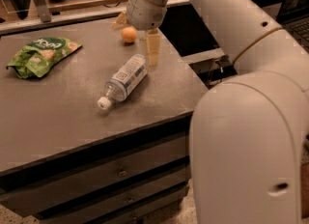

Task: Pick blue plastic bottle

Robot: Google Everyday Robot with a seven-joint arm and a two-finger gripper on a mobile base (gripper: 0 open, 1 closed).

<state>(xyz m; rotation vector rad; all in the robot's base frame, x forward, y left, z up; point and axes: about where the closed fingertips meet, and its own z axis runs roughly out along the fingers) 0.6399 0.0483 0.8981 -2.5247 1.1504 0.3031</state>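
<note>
The blue plastic bottle [125, 79] lies on its side near the middle of the grey cabinet top [58, 117]. It is clear, with a pale blue-and-white label, and its white cap [103, 103] points to the front left. My gripper [137, 44] hangs just behind and right of the bottle's base. It is open and empty. One cream finger [153, 48] points down right next to the bottle's base end. The other finger [119, 20] shows behind the wrist.
A small orange ball [128, 34] sits just behind the gripper. A green snack bag [39, 54] lies at the far left. The cabinet's right edge [198, 80] is close to the bottle. My large white arm [246, 136] fills the right side of the view.
</note>
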